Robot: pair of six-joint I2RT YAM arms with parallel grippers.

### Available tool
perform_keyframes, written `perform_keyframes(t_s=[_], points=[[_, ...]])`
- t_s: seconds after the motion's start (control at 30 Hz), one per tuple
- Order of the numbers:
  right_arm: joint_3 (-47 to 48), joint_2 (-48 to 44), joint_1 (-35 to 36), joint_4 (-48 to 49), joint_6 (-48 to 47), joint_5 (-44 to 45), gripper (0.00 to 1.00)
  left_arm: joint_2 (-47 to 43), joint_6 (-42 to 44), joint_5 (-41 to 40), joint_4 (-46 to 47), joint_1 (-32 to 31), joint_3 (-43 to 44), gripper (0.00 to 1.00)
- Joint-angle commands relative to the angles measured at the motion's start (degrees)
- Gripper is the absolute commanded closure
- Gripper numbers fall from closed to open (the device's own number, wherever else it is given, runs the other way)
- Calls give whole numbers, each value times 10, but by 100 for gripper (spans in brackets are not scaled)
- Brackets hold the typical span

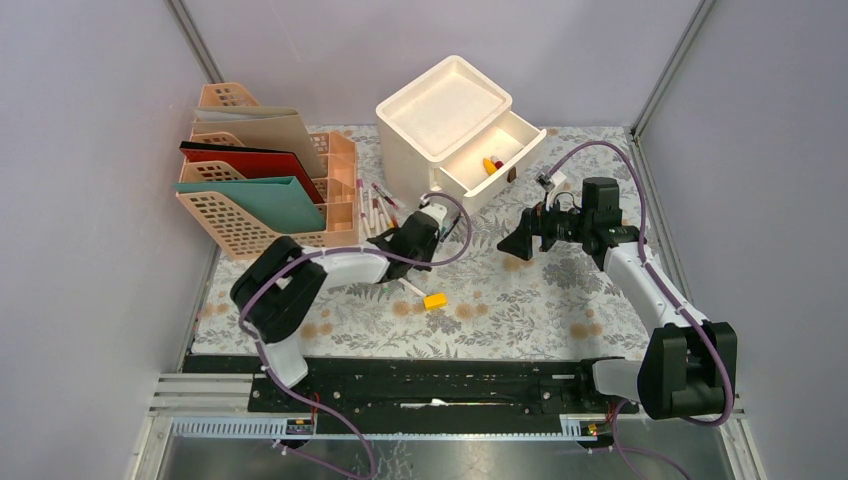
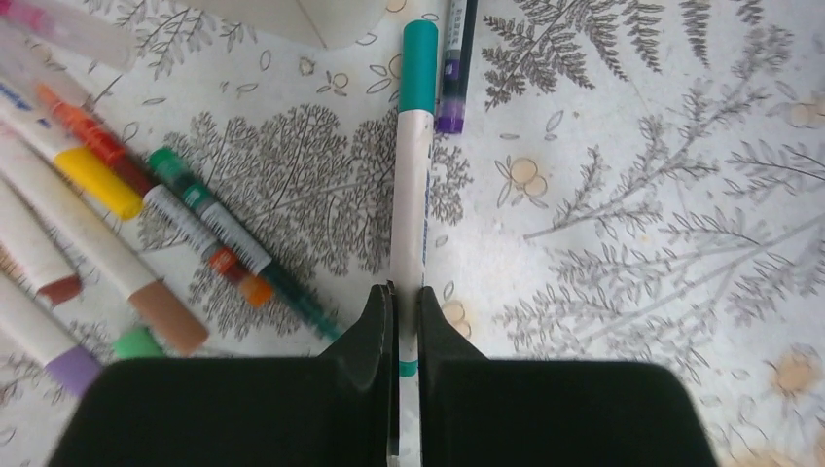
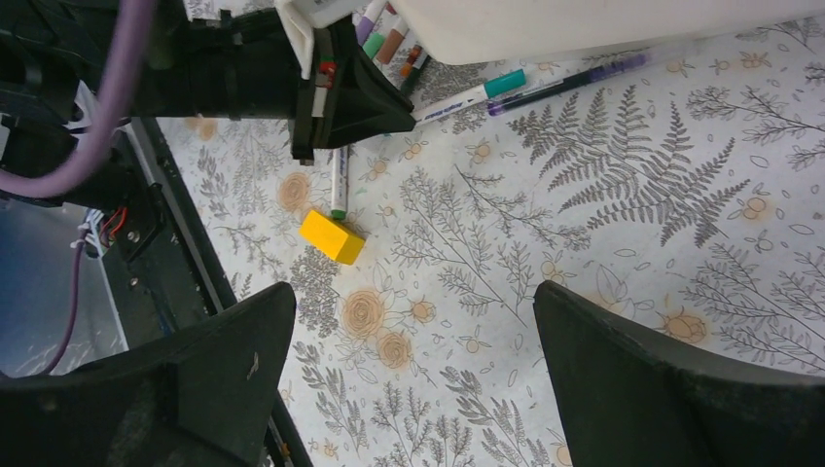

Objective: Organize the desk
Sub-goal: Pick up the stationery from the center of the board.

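Note:
The desk (image 1: 540, 300) is covered in pale fern-print cloth. My left gripper (image 1: 392, 243) is shut on a white marker with a teal cap (image 2: 413, 185), which points away from the fingers (image 2: 375, 321) low over the cloth. The marker also shows in the right wrist view (image 3: 467, 95), sticking out toward the white drawer box. My right gripper (image 1: 518, 243) is open and empty, hovering over bare cloth (image 3: 413, 336) right of the left gripper. A yellow block (image 1: 435, 300) lies on the desk in front of the left gripper, beside a loose white marker (image 3: 339, 180).
Several loose markers (image 2: 107, 214) lie left of the held one, and a purple pen (image 2: 455, 58) lies by its cap. A white drawer box (image 1: 445, 110) with its drawer (image 1: 520, 135) open stands at the back. A peach file organizer (image 1: 260, 200) holds folders at back left.

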Motion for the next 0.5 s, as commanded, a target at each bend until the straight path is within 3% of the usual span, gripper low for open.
perform_keyframes(t_s=[0.0, 0.47], points=[[24, -7, -3, 16, 9, -45, 1, -97, -32, 29, -1, -3, -21, 100], [96, 1, 10, 18, 61, -183, 2, -392, -95, 153, -16, -1, -179, 100]])
